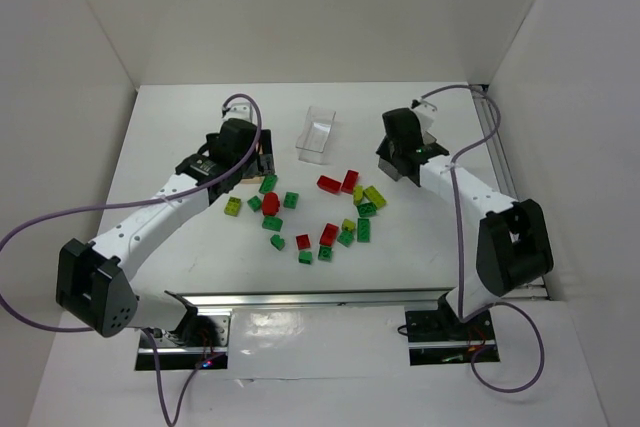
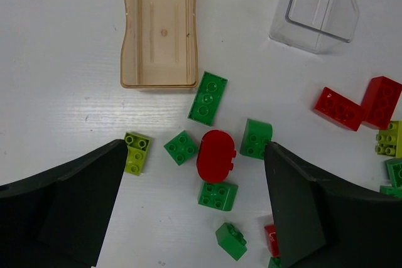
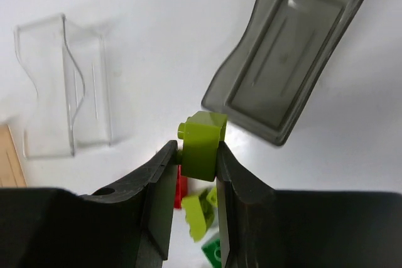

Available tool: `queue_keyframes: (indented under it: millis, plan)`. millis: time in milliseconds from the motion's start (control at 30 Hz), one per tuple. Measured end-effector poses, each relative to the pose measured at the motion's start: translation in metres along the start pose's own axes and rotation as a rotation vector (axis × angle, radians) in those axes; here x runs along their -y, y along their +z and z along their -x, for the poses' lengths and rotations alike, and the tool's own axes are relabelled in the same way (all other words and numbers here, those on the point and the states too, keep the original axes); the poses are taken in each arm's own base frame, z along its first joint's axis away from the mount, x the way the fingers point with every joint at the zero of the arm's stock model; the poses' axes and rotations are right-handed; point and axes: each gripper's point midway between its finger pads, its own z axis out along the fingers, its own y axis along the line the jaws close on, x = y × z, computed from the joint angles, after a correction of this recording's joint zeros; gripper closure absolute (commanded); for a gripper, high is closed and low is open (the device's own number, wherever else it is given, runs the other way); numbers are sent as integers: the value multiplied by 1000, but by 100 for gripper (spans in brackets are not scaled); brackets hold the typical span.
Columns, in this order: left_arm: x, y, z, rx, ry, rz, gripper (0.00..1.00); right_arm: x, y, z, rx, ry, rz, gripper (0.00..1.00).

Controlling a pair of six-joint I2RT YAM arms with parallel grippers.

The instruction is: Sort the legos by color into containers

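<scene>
My right gripper (image 3: 196, 149) is shut on a yellow-green lego (image 3: 202, 139) and holds it off the table, close to the dark smoky container (image 3: 289, 48); in the top view this gripper (image 1: 398, 152) is right of the clear container (image 1: 318, 134). My left gripper (image 2: 195, 152) hangs open over a red oval lego (image 2: 216, 155) and several green legos (image 2: 218, 195), with nothing between its fingers. The empty tan container (image 2: 160, 29) lies just beyond them. Another yellow-green lego (image 2: 135, 152) rests by the left finger. In the top view my left gripper (image 1: 240, 159) covers most of the tan container.
Red, green and yellow-green legos (image 1: 345, 212) are scattered between the two arms. The clear container (image 2: 320, 4) stands empty behind them. White walls close in the table at the left, back and right. A metal rail (image 1: 320, 299) runs along the near edge.
</scene>
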Motion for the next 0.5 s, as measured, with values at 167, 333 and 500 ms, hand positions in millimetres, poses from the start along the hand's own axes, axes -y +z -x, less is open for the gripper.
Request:
queue_keyframes:
  millis: [167,333,500]
  plan:
    - [-4,3,0,3,-3,28,1,15,16,42,59,35,-48,78]
    - [-11,10,-6,-10,9,76,1,30,50,54,60,24,-120,77]
    - [-14,12,-8,-13,-3,101,1,37,79,61,52,11,-176,54]
